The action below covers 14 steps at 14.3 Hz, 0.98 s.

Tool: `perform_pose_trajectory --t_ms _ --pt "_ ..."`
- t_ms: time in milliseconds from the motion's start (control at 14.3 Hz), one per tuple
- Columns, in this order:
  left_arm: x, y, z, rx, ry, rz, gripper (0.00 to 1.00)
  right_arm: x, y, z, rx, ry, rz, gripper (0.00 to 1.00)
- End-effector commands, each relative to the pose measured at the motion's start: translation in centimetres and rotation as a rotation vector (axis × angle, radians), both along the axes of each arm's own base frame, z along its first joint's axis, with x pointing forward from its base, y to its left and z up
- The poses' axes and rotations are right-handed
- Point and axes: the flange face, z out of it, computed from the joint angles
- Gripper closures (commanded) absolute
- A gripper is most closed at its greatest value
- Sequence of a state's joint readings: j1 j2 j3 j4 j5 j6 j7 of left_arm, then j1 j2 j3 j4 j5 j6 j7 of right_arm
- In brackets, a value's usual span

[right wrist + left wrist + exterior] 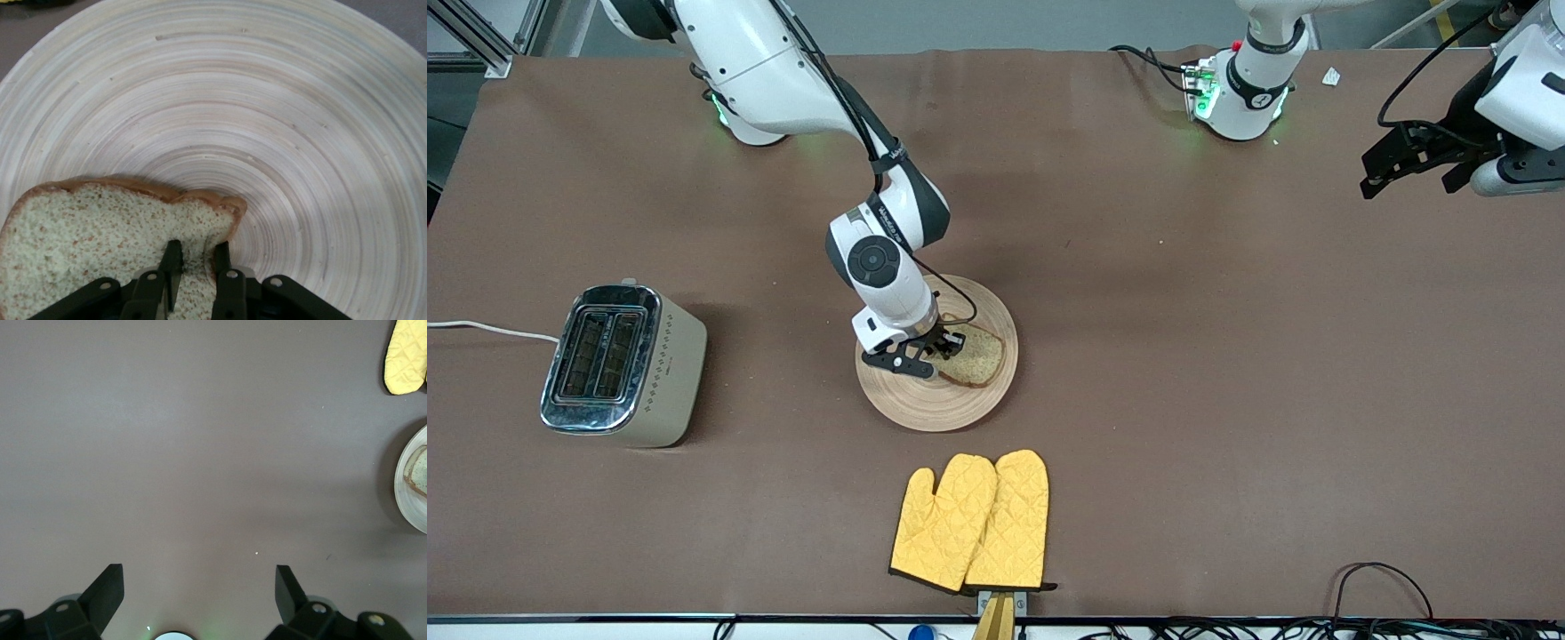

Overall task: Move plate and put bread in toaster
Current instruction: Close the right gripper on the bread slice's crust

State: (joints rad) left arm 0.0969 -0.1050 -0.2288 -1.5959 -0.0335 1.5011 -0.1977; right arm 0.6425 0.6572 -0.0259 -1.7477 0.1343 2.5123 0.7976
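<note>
My surface (1227, 373) is covered from end to end in a plain brown mat, matte and faintly creased along the edge by my bases. Past that edge runs grey floor with a bit of aluminium framing (480, 40) at the corner by my right arm's end. Black cables (1383, 578) loop along the edge nearest the front camera.

My right pincer (943, 348) is down on the plate (925, 404), its two fingers drawn in narrow on the edge of the bread (975, 358); in the right wrist view the fingertips (173, 263) press into the crumb of the slice (100, 233) near its crust, still closing on it. The bread lies flat on the plate's grooved wood (300, 120), off centre, toward my left arm's end. The plate sits about midway along the surface.

The toaster (618, 364) stands toward my right arm's end, well apart from the plate, chrome top up and both slots open to view, its white cord (489, 329) trailing off the surface's end.

A pair of yellow oven mitts (974, 523) lies nearer the front camera than the plate, side by side and overlapping.

My left pincer (1405, 164) waits in the air over bare mat at my left arm's end, released, fingers (107, 590) spread wide with nothing between them.
</note>
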Motion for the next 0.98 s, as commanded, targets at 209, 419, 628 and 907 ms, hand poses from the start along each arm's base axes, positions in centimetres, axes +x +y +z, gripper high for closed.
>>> perform_pose_trajectory --t_ms 209,419,628,907 --pt "0.5 0.3 0.1 -0.018 -0.01 -0.007 0.0 -0.8 0.0 -0.4 -0.015 -0.003 0.001 0.92" --pt "0.5 0.3 0.2 -0.018 -0.011 -0.009 0.0 -0.9 0.1 -0.4 -0.015 -0.003 0.001 1.0" --pt "0.5 0.2 0.4 -0.017 -0.017 -0.01 0.0 -0.5 -0.5 0.5 -0.04 -0.001 0.029 1.0" --pt "0.4 0.2 0.9 -0.018 -0.027 -0.011 0.0 0.7 -2.3 5.7 -0.088 0.048 0.051 1.0"
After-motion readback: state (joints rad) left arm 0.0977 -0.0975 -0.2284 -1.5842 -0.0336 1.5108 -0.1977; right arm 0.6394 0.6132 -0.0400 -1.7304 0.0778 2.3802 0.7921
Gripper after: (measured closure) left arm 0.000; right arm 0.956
